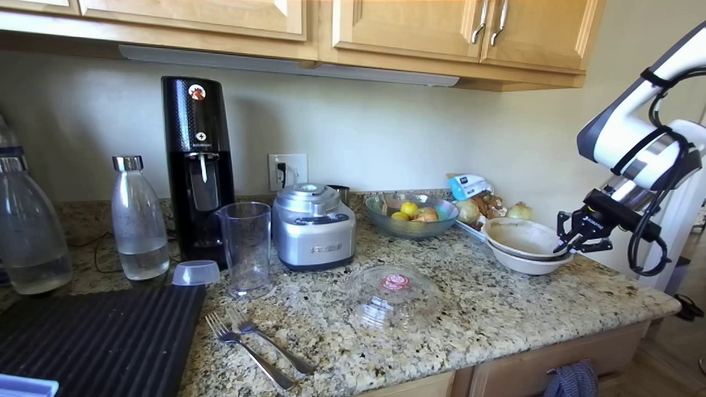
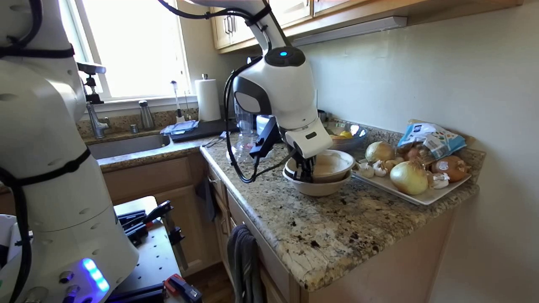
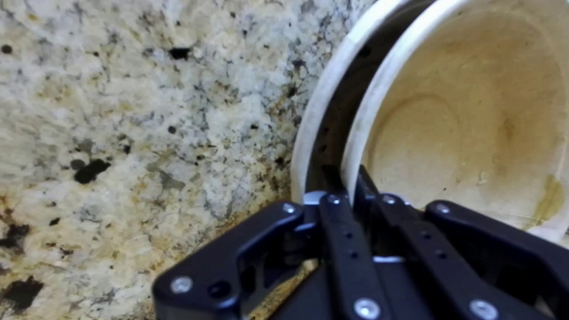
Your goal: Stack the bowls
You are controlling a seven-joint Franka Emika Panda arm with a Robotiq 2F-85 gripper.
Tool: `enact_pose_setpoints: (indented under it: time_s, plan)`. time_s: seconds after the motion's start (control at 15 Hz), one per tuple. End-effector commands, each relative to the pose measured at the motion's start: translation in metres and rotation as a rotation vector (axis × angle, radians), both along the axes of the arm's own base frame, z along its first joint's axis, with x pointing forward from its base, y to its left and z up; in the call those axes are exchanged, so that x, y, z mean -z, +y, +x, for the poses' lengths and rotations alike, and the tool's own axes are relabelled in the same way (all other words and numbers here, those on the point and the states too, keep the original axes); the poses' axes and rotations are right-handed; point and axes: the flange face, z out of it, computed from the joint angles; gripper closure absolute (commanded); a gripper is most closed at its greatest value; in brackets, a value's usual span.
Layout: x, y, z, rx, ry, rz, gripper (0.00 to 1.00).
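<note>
Two cream-white bowls with tan insides are nested at the right end of the counter. The upper bowl (image 1: 521, 238) sits partly inside the lower bowl (image 1: 530, 266), off-centre and a little tilted. Both also show in an exterior view, the upper bowl (image 2: 334, 163) over the lower bowl (image 2: 318, 189). My gripper (image 1: 563, 242) points down at the near rim. In the wrist view the gripper (image 3: 350, 182) has one finger on each side of the upper bowl's rim (image 3: 378, 91), starting to open. One finger lies between the two rims, inside the lower bowl's rim (image 3: 306, 133). The fingertips are partly hidden.
A white tray (image 2: 421, 201) with onions and garlic stands close beside the bowls. A glass fruit bowl (image 1: 411, 226) is behind, toward the wall. A clear glass dish (image 1: 394, 300), food processor (image 1: 314, 237) and forks (image 1: 256, 353) stand farther along the counter.
</note>
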Motion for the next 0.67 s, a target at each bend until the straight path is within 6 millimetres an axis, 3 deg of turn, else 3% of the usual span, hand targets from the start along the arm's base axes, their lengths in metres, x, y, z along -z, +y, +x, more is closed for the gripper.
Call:
enact_pose_setpoints:
  time_s: [0.0, 0.6]
  plan:
    - [-0.01, -0.005, -0.009, 0.015, -0.013, -0.006, 0.6]
    - [-0.059, 0.008, -0.028, -0.065, -0.08, -0.038, 0.03]
